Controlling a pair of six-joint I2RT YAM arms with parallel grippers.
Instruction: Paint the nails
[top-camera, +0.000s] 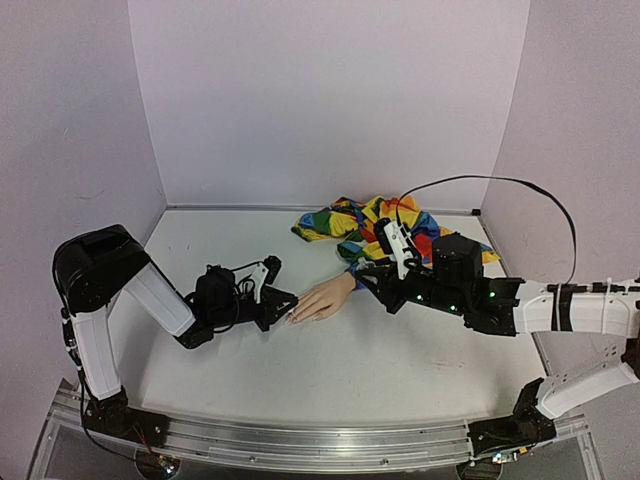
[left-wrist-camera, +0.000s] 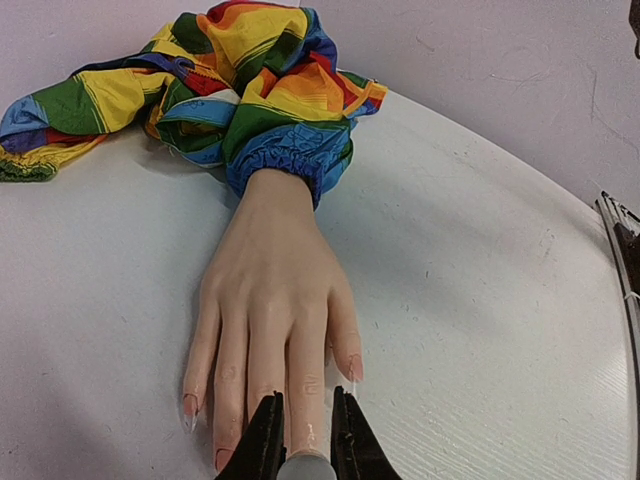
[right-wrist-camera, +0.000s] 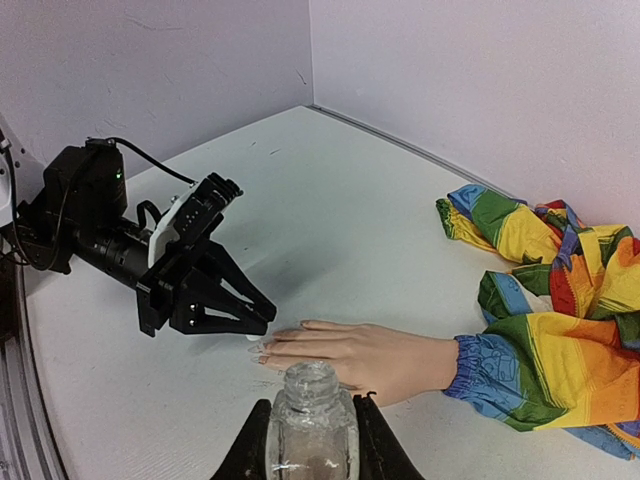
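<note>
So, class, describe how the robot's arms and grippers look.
The left arm and right arm have white links and black joints. The left gripper and right gripper are black, with tapering jaws. A thin black cable loops above the right arm.

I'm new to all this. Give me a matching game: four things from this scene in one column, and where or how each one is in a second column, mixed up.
1. mannequin hand
2. sleeve
3. clear bottle
4. left end effector

A. rainbow patchwork, crumpled near the back wall
B. shut on a small pale thing, at the nails
C. palm down on the table
D. uncapped, gripped by the right end effector

Pairs: 1-C, 2-A, 3-D, 4-B
</note>
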